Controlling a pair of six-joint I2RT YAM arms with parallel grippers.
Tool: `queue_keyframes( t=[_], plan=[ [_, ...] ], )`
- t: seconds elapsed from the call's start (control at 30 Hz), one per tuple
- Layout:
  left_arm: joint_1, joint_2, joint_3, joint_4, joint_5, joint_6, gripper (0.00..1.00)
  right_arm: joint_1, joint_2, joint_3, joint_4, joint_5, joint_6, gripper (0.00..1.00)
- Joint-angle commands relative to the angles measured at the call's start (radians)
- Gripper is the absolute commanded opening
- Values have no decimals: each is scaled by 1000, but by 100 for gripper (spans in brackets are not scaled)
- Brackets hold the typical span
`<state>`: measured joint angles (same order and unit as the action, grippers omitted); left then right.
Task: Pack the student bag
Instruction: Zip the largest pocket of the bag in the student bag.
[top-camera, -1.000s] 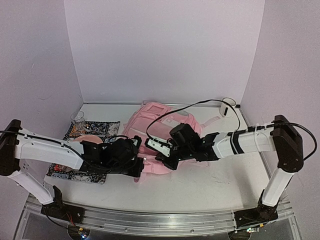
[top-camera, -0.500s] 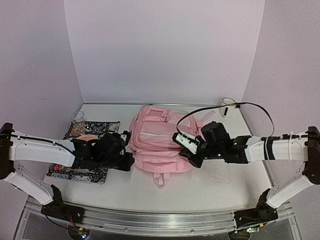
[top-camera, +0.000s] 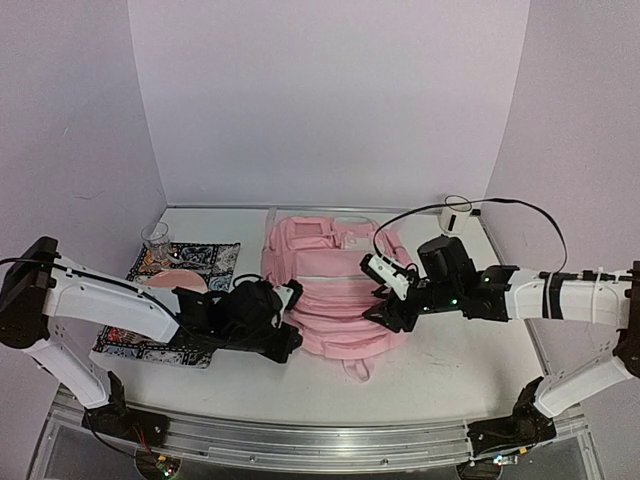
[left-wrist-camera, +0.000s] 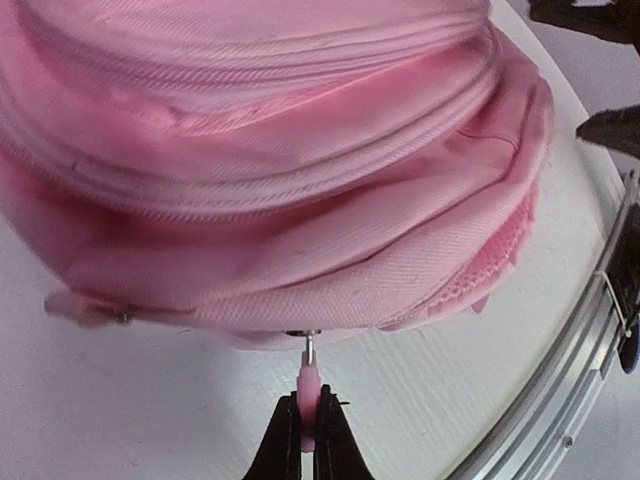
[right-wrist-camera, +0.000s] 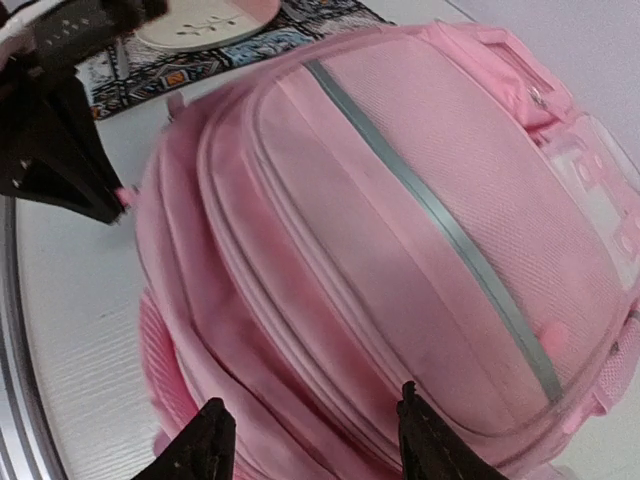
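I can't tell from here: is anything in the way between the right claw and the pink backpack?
Nothing visible. The open right claw faces bare backpack fabric; the left claw pinches a zipper tab.

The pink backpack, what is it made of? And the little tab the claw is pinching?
The student bag looks like soft matte woven cloth: ribbed weave, stitched seams, and it sags. The zipper tab pinched in the left claw looks like pink rubber or plastic on a small metal link; which one, I cannot tell.
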<state>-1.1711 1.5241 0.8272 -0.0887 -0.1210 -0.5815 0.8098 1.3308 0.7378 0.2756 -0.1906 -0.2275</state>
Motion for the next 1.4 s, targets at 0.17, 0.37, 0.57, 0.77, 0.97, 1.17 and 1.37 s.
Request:
queue_keyframes(
  t=[0.17,0.37,0.57,0.77,0.97,1.17,1.37],
  plan=[
    [-71,35,201,84,70,76,0,104,20,72,-28,-36,-25,64],
    [-73,9,176,85,55,71,0,110,116,129,-100,-21,-73,58],
    [-73,-16,154,80,10,56,0,126,153,164,-167,-59,-83,51],
    [-69,-16,157,54,-38,55,0,135,163,166,-211,-32,-78,6],
    [-2,-43,86,-19,-108,24,0,134,9,113,-227,3,-57,0],
    [107,-96,-38,-26,-134,6,0,133,-183,56,-236,62,-47,0],
    [213,-44,-66,-19,-191,14,0,133,-283,40,-237,11,-19,0]
  ],
)
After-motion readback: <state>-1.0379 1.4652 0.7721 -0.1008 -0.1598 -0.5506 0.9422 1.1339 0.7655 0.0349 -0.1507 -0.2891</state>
